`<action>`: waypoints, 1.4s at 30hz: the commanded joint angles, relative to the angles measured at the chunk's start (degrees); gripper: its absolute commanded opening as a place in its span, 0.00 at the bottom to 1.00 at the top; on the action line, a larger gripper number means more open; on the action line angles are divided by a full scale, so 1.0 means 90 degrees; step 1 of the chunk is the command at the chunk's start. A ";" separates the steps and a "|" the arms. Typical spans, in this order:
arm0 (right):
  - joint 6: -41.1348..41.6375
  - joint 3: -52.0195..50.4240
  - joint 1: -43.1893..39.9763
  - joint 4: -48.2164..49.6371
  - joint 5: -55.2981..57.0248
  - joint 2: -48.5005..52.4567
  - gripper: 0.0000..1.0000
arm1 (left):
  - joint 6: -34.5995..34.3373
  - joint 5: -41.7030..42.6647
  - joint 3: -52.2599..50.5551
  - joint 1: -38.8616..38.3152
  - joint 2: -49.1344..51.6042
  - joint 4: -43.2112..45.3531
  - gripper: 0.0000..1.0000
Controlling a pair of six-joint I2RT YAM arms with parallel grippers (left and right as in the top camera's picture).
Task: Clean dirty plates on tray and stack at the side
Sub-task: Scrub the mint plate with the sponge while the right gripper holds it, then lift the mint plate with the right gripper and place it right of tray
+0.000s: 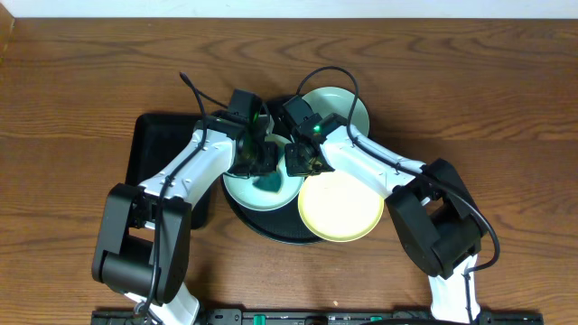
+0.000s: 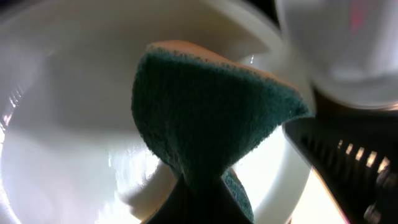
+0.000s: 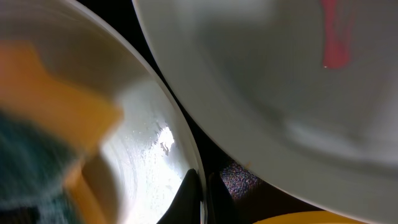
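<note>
Beneath the sponge (image 2: 211, 118), a pale plate (image 2: 62, 124), rim cut off.

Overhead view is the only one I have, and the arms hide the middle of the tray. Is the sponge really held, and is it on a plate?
Observer: Yes. The left wrist view shows the left gripper pinching the sponge, which seems to press on the near mint plate.
Operator: Do you see dirt on any plate?
Observer: The far mint plate carries a pink smear.
Operator: And where is the right gripper?
Observer: The right gripper has its fingertips at the near mint plate's rim. Whether they pinch it, I cannot tell.
</note>
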 commanded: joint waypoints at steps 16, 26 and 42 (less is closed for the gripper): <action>-0.0053 -0.0029 0.0022 -0.0107 0.0015 0.0148 0.02 | -0.1144 -0.2795 0.1401 0.0189 -0.0039 -0.1588 0.07; -0.0175 -0.0029 0.0027 -0.0080 0.0015 0.0151 0.01 | -0.0806 -0.2254 0.2540 0.1122 -0.0357 -0.3429 0.07; -0.1180 0.0046 0.0039 0.0080 -0.0005 -0.0755 0.01 | -0.0617 -0.2259 0.2538 0.2382 -0.0386 -0.3694 0.08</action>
